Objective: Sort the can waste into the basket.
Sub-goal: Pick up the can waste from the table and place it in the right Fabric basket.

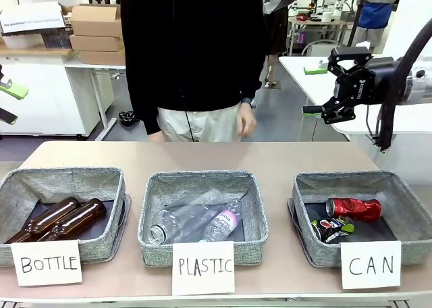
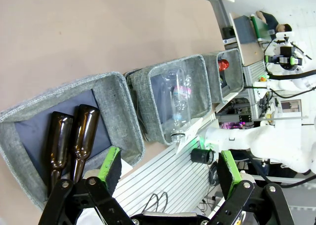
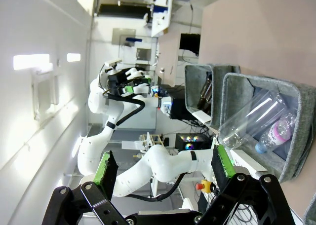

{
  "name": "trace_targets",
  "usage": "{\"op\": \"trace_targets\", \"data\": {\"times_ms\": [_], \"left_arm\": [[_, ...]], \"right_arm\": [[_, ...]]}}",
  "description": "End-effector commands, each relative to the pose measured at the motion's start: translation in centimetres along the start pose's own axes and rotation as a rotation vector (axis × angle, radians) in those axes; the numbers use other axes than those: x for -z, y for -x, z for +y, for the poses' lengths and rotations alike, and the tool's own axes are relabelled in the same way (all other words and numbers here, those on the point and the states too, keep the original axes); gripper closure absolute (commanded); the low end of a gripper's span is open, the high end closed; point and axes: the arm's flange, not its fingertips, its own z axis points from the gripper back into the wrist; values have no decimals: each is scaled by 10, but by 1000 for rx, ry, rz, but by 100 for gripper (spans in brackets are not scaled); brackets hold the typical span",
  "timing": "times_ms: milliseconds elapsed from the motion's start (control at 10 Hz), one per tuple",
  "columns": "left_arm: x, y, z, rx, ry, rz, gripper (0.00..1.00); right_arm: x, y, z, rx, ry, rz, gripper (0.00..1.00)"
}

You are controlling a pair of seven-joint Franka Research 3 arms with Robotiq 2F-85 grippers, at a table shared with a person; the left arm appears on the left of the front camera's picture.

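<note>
The red can (image 1: 353, 208) lies on its side on the dark floor of the grey basket (image 1: 344, 179) signed "CAN", at the table's right. The crushed dark can (image 1: 332, 228) lies just in front of it in the same basket. High above and behind that basket, my right gripper (image 1: 325, 84) hangs open with nothing in it; its fingers (image 3: 105, 167) stand wide apart. My left gripper (image 1: 8, 103) is open at the picture's left edge, its green pads (image 2: 109, 165) holding nothing. In the left wrist view the basket (image 2: 237, 73) is the farthest bin, with the red can (image 2: 223, 64) in it.
A grey bin signed "BOTTLE" (image 1: 61, 180) holds two brown glass bottles (image 1: 57, 219). The middle bin signed "PLASTIC" (image 1: 202, 180) holds clear plastic bottles (image 1: 202, 221). A person in a black top stands at the table's far side, one hand (image 1: 246, 122) hanging down.
</note>
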Motion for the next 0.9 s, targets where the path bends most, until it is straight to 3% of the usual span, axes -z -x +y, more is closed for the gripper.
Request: {"op": "trace_targets", "data": {"times_ms": [0,800], "left_arm": [[-1,4,3,14,-4,2,0],[-1,4,3,14,-4,2,0]], "right_arm": [[-2,0,1,-2,-1,9,0],[-2,0,1,-2,-1,9,0]]}}
